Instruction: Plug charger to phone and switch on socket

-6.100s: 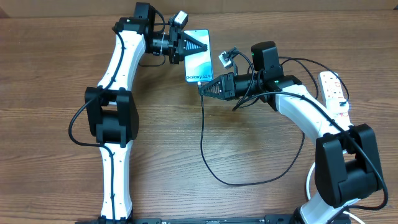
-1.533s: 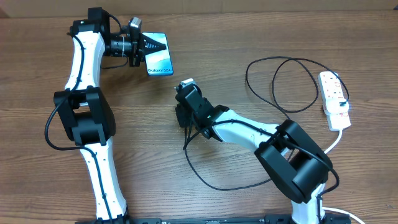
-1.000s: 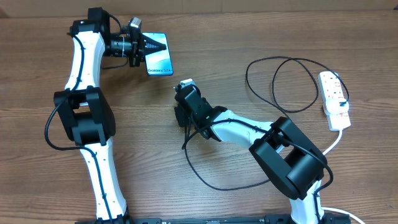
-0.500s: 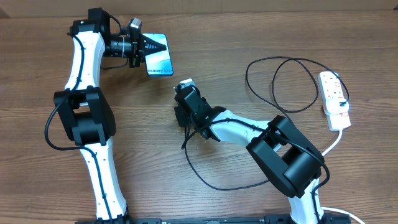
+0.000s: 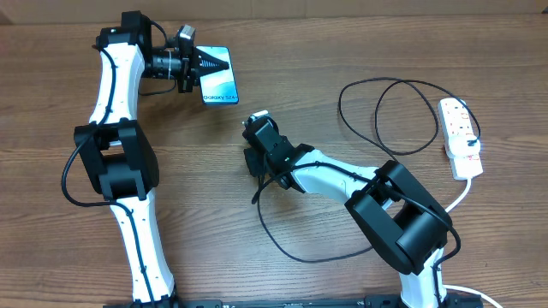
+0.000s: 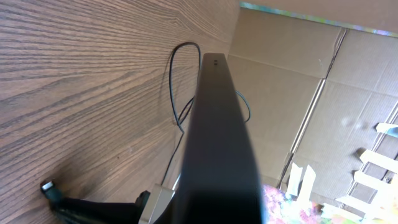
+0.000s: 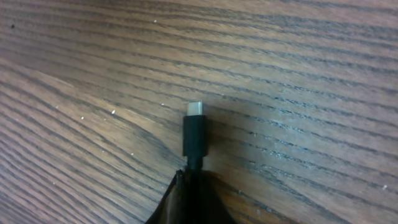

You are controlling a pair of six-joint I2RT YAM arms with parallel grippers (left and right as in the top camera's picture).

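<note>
The phone [image 5: 221, 85], with its light blue screen, is at the back left, lifted and held by my left gripper [image 5: 214, 62], which is shut on its far end. In the left wrist view the phone [image 6: 217, 149] shows edge-on as a dark bar. My right gripper [image 7: 191, 190] points down at the table centre and is shut on the black charger cable just behind its small connector plug [image 7: 194, 132], which lies on the wood. The charger cable [image 5: 295, 250] loops towards the front, then back to the white socket [image 5: 460, 128] at the right edge.
The socket's white lead [image 5: 461, 192] runs down the right side towards the right arm's base. A loop of black cable [image 5: 385, 115] lies left of the socket. Cardboard boxes [image 6: 298, 93] stand beyond the wooden table [image 5: 342, 51].
My right gripper has closed onto the charger cable behind the plug, and the right arm moved well down to the table. The left arm and phone have moved to the left and slightly down.
</note>
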